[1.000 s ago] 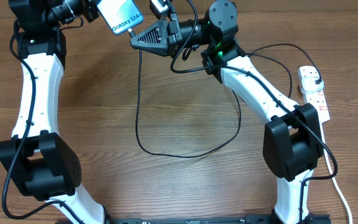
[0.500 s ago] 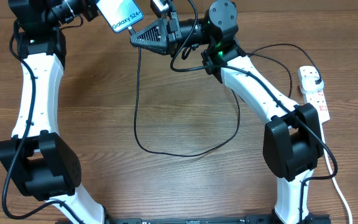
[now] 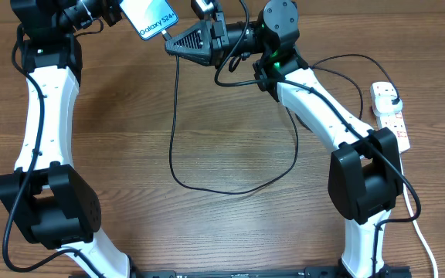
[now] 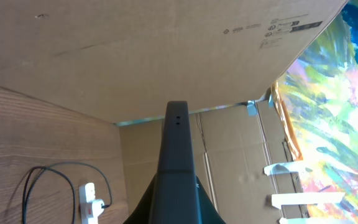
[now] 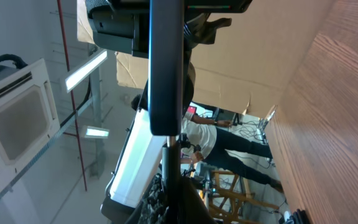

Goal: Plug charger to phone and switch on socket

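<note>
Where the two arms meet at the top of the overhead frame, the left gripper [image 3: 119, 11] is clamped on one end of the phone [image 3: 150, 17], whose screen faces up. Just beside the phone's lower corner, the right gripper [image 3: 171, 44] looks closed on the charger [image 3: 171, 143] near its tip; whether the tip touches the phone cannot be told. From there the cable drops, loops across the middle of the table [image 3: 130, 154] and rises past the right arm toward the plug [image 3: 392, 98], seated in the socket [image 3: 395, 123] at the right edge. The socket's white cord [image 3: 425, 243] trails to the lower right.
</note>
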`<state>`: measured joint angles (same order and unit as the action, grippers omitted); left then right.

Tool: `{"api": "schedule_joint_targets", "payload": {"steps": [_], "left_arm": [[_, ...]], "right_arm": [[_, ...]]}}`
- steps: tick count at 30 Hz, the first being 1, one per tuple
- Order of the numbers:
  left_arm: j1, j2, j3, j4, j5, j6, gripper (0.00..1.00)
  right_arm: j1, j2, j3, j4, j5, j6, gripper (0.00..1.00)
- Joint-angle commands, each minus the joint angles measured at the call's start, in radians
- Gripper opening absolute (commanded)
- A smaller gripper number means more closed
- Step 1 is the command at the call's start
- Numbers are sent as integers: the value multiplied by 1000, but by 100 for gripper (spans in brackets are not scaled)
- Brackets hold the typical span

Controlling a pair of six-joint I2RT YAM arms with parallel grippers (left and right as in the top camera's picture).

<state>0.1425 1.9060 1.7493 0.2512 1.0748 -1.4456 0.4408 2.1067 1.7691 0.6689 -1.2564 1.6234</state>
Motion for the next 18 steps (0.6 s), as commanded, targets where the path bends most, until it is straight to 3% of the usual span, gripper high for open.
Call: {"api": "schedule_joint_targets", "payload": {"steps": [1,18], "left_arm": [[-18,-23,22,8,53,-9,4],[-26,-23,22,8,34,-39,4]], "right_arm": [[-18,-27,16,3,66,4,4],[-16,-27,16,3,63,3,4]]}}
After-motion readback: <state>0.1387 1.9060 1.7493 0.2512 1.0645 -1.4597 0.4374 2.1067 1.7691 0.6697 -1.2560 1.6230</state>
